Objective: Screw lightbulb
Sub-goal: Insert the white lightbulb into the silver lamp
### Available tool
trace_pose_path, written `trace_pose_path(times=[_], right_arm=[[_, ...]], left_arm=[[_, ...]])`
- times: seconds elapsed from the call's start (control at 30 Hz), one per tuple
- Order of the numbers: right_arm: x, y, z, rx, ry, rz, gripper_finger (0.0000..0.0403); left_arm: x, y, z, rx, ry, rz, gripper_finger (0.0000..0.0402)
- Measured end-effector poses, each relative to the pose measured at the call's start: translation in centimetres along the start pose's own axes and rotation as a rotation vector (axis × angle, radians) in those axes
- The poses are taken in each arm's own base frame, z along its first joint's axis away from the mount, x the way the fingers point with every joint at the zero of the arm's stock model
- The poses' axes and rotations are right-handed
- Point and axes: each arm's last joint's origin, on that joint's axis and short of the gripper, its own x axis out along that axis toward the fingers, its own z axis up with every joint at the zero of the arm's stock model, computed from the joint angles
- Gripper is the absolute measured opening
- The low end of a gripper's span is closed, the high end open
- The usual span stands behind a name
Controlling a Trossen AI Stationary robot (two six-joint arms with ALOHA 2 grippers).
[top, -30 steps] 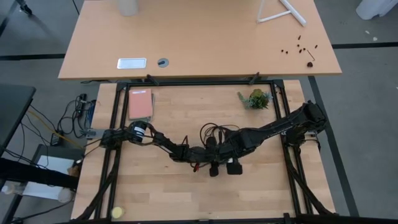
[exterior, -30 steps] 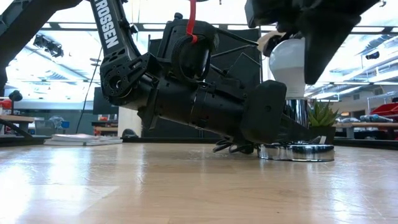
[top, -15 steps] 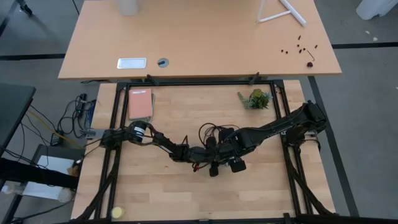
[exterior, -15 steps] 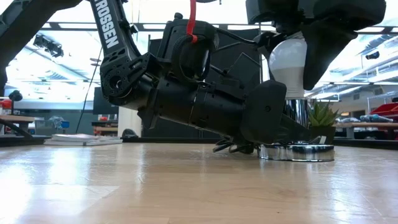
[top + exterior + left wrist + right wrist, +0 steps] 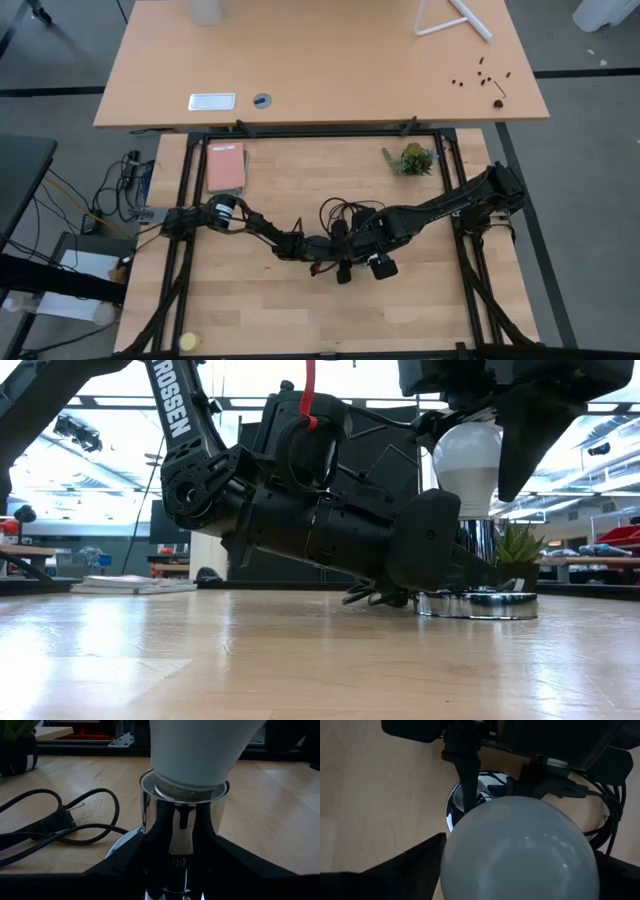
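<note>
The white lightbulb (image 5: 466, 460) stands upright with its narrow end in the top of the chrome socket (image 5: 182, 830). The socket's round base disc (image 5: 478, 603) rests on the table. My right gripper (image 5: 520, 870) comes down from above and is open around the bulb (image 5: 520, 850). My left gripper (image 5: 182, 870) reaches in nearly level from the table's left and is shut on the socket's upright tube. In the high view both grippers meet at mid-table (image 5: 365, 262), and the bulb is hidden under the right one. My left gripper pinches the socket's chrome tube (image 5: 175, 845) between its two fingers, low on the tube, just above the base disc. The fingers come nearly level from the table's left. The socket stands upright with its disc on the table. My right gripper has the bulb's wide round part (image 5: 455, 845) loosely between its two open fingers (image 5: 410, 865), one on either side. The fingers point down from above. The bulb stands upright, its narrow end in the socket's mouth (image 5: 185, 790).
The socket's black cord and plug (image 5: 60, 825) lie on the table beyond it. A small potted plant (image 5: 412, 158) stands at the far right, a pink book (image 5: 225, 167) at the far left, a yellow ball (image 5: 188, 341) at the near left corner.
My right gripper has rolled about its downward line over the socket, so its fingers now stand at other sides of the bulb. It has stayed in place. The bulb remains upright in the socket.
</note>
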Motion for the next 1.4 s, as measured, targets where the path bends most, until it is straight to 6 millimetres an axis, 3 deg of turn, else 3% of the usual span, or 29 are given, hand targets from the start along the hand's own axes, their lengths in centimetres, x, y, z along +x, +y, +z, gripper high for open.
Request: trace_pose_path(times=[0.47, 0.7, 0.93, 1.4], right_arm=[[0.01, -0.12, -0.09, -0.024, 0.010, 0.006, 0.0366], [0.02, -0.16, -0.21, -0.179, 0.021, 0.017, 0.0366], [-0.01, 0.05, 0.26, -0.441, -0.030, 0.011, 0.0366], [-0.01, 0.16, 0.47, -0.726, -0.082, 0.083, 0.0357]], left_arm=[[0.02, 0.09, 0.00, -0.007, -0.001, 0.000, 0.0195], [0.04, 0.13, -0.01, -0.004, -0.001, -0.015, 0.0195], [0.08, 0.21, 0.09, -0.006, -0.013, -0.049, 0.0195], [0.09, 0.08, 0.15, -0.005, -0.011, -0.144, 0.0195]])
